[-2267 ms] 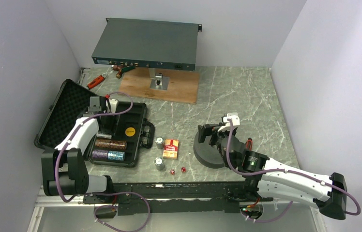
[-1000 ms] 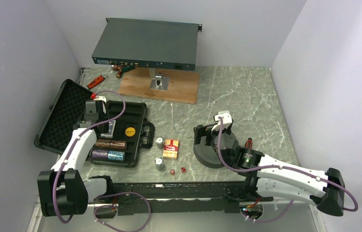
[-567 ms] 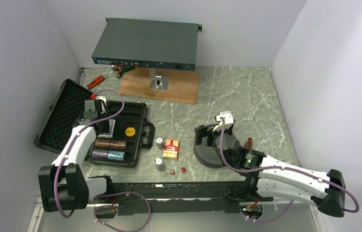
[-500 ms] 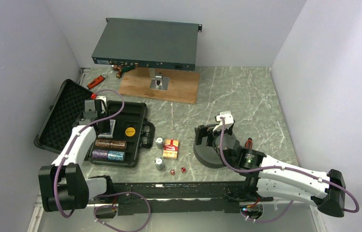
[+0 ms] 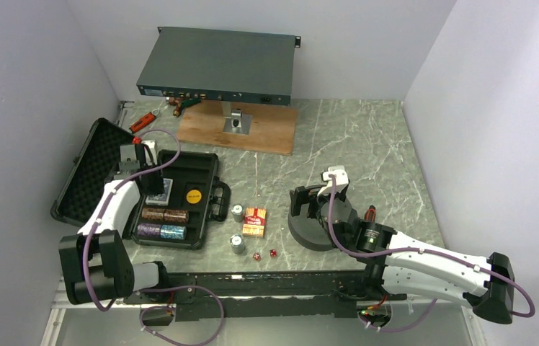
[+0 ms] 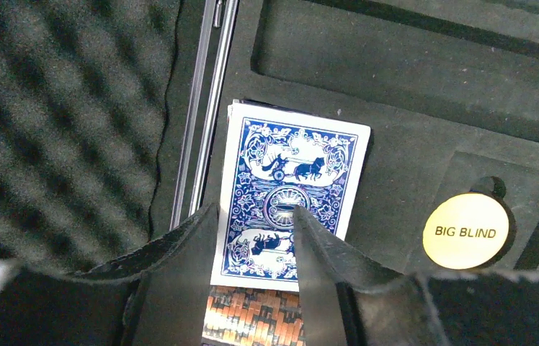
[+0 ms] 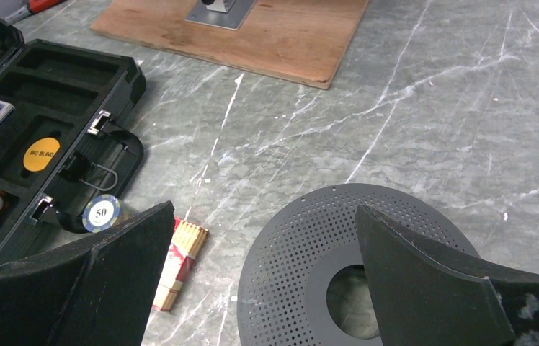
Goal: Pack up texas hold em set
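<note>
At the left of the marbled table point(image 5: 367, 144), the black briefcase point(image 5: 209, 162) lies open, its egg-crate foam lid point(image 5: 94, 169) laid back to the left.

The top view alone shows all the unpacked pieces. Two loose chip stacks point(image 5: 238, 244), a red card deck box point(image 5: 254, 222) and two red dice point(image 5: 257, 256) lie on the table between the case and the dark grey foam ring point(image 5: 310, 234). The grey rack-mount box point(image 5: 216, 68) is raised over a wooden board point(image 5: 266, 133) at the far edge.

The left wrist view resolves the tray's contents. A blue-backed card deck point(image 6: 292, 166) with an ornate chariot print lies flat in its recess beside the hinge. The yellow disc point(image 6: 466, 231), lettered BIG BLIND, sits in a round pocket to the deck's right. A packed chip stack point(image 6: 252, 324), orange-patterned, lies just below the deck. The left gripper point(image 6: 254, 216) hangs over the deck's near end, its jaws partly spread and pinching nothing.

The right wrist view alone shows the ring's perforated face and the figure 50 on the nearer loose chip stack by the case handle point(image 7: 97, 173). The right gripper point(image 7: 265, 209) stands over the ring with its jaws spread wide and holding nothing, well apart from the briefcase.
</note>
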Robot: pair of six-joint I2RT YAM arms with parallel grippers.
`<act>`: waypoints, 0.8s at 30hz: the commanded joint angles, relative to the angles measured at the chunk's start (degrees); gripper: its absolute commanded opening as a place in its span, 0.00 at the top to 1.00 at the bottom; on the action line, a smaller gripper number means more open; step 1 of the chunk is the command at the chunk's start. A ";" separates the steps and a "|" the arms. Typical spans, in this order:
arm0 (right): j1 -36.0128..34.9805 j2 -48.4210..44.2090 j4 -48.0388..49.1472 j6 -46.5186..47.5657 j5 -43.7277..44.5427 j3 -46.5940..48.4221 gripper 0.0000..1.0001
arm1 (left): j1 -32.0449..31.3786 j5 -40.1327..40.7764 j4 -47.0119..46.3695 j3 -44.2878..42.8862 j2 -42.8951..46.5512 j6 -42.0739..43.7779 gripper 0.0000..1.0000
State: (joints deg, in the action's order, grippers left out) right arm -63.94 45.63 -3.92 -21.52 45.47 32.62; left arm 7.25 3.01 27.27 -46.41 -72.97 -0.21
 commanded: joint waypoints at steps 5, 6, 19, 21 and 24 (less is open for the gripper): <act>0.00 -0.90 0.44 -0.84 -0.03 1.10 0.00 | 0.49 -12.77 -0.04 -1.53 -2.26 -0.50 0.50; -0.01 -0.83 0.55 -0.76 -0.13 1.10 0.00 | 0.43 -13.76 -0.04 -1.45 -2.34 0.47 0.49; 0.03 3.29 3.67 2.17 -2.47 3.10 0.00 | 0.48 -10.35 0.69 -0.72 1.41 1.54 0.25; -0.03 4.42 3.62 2.14 -3.06 4.13 0.00 | 0.49 -9.16 0.02 0.04 3.98 1.84 0.15; -0.02 5.53 3.50 1.77 -3.50 4.68 0.00 | 0.49 -7.10 -1.00 0.90 7.94 2.04 0.00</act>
State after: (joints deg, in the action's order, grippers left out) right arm -63.94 50.37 -2.94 -20.38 43.05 34.06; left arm 8.01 -4.71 27.68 -46.33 -71.07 2.11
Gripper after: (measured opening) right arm 0.994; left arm 0.962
